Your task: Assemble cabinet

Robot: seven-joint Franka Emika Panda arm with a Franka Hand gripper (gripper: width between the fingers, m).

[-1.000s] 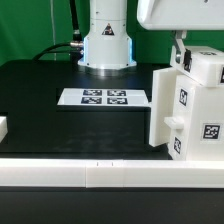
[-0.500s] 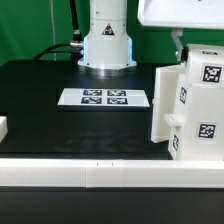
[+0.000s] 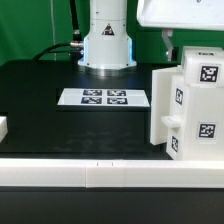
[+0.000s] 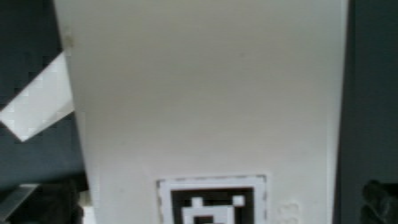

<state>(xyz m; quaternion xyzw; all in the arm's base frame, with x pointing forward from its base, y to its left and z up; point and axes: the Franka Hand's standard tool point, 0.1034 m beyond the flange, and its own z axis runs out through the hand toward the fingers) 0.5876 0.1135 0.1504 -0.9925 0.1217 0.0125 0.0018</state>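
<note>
Cabinet [image 3: 188, 100] stands upright on the black table [image 3: 50, 100], off the marker board's [image 3: 104, 97] end toward the exterior view's right. The claw [image 4: 222, 205] straddles it from above with its jaws spread wide, dark fingertips [image 4: 377, 198] flanking a tagged white face. The robot base [image 3: 107, 40] rises behind the marker board.
</note>
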